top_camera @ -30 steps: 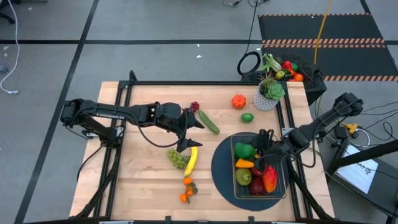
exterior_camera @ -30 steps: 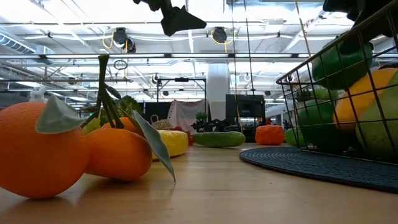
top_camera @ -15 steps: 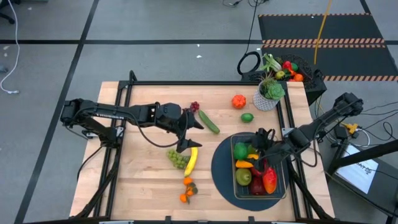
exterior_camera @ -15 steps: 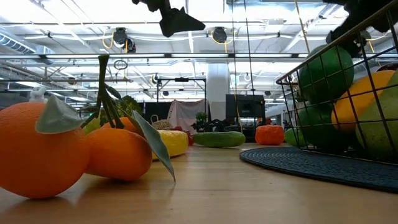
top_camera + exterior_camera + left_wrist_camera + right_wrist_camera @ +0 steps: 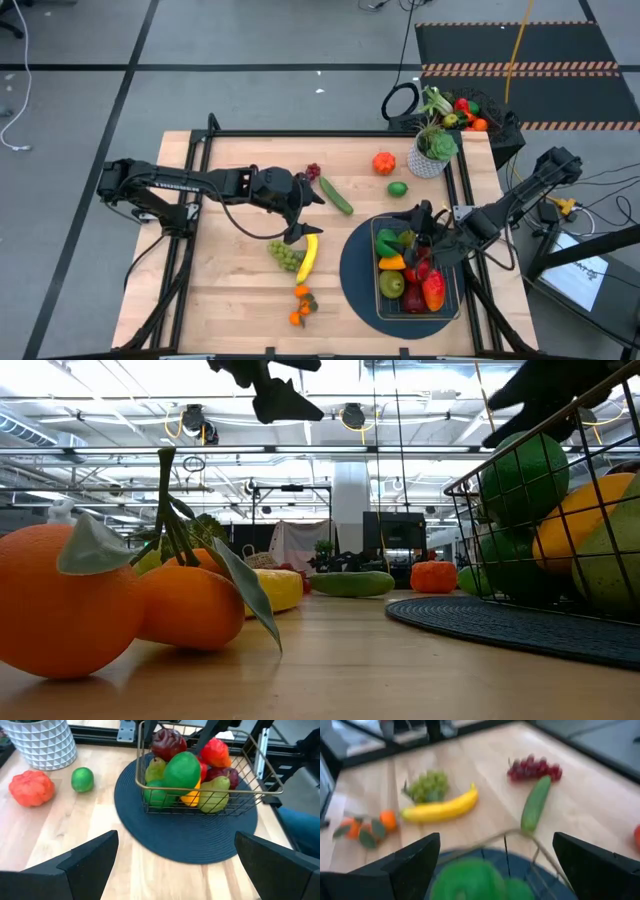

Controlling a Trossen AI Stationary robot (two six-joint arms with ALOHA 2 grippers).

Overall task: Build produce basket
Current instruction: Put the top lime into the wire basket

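The wire basket point(image 5: 445, 300) stands on a dark round mat point(image 5: 355, 270) at the table's right and holds green, orange, red and pear-shaped produce point(image 5: 182, 770). My right gripper point(image 5: 416, 224) is open and empty above the basket's far left corner, over a green fruit point(image 5: 470, 880). My left gripper point(image 5: 308, 216) is open and empty in the air above the table's middle, between the cucumber point(image 5: 336, 195) and the banana point(image 5: 308, 258). Green grapes point(image 5: 285, 255) lie beside the banana. Purple grapes point(image 5: 313, 171) lie by the cucumber's far end. Leafy oranges point(image 5: 300, 305) lie near the front edge.
An orange-red fruit point(image 5: 384, 162) and a lime point(image 5: 398, 188) lie at the far right, by a potted plant in a white pot point(image 5: 430, 155). A black bin with more produce point(image 5: 460, 110) stands beyond the table's far right corner. Bare wood shows at the left.
The green fruit has come down from the right gripper's height and settled among the produce in the basket. My right gripper has drawn up and a little toward the far edge, clear of the fruit.
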